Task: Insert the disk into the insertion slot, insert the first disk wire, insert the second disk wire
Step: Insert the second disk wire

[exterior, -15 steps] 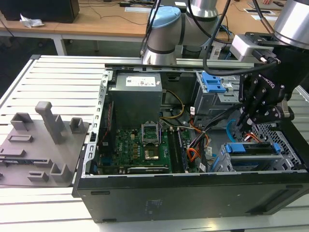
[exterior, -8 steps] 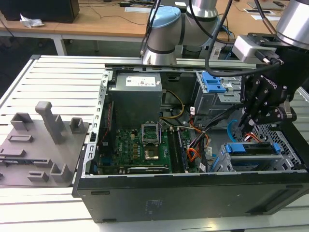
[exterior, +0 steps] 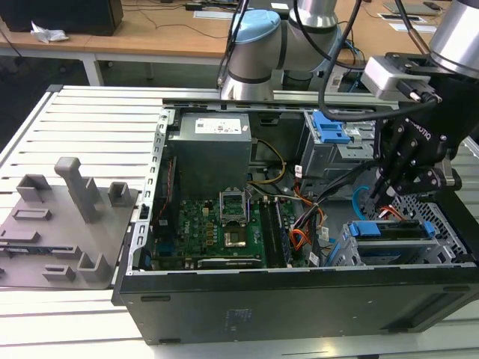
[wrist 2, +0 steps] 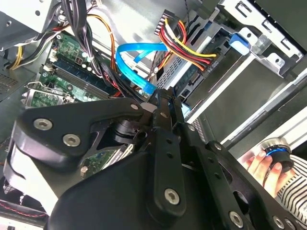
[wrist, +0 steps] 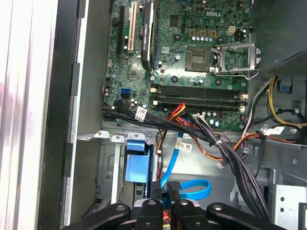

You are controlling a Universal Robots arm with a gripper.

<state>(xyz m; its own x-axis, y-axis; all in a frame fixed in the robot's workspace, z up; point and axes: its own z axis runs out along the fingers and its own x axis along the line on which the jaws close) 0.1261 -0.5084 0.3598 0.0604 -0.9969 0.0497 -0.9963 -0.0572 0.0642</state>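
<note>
In the exterior view, the gripper [exterior: 391, 196] is hanging over the open case [exterior: 299, 299] toward the exterior view's right, its fingers pointing down just above the disk [exterior: 393, 230], which is sitting in the slot [exterior: 441, 224] with its blue caddy showing. The blue wire [exterior: 361, 196] is curving up beside the fingers, on their left in this view. In the second wrist view, the fingers [wrist 2: 165, 124] are pressing nearly together, and the blue wire [wrist 2: 136, 64] is looping just beyond their tips, its lower end running down to them; whether they are pinching its plug I cannot tell. A person's hand [wrist 2: 264, 167] is resting on a knob outside the case. In the first wrist view, the fingers [wrist: 168, 199] are lying close together, with the blue wire [wrist: 192, 187] looping right at their tips, below the motherboard [wrist: 192, 57].
</note>
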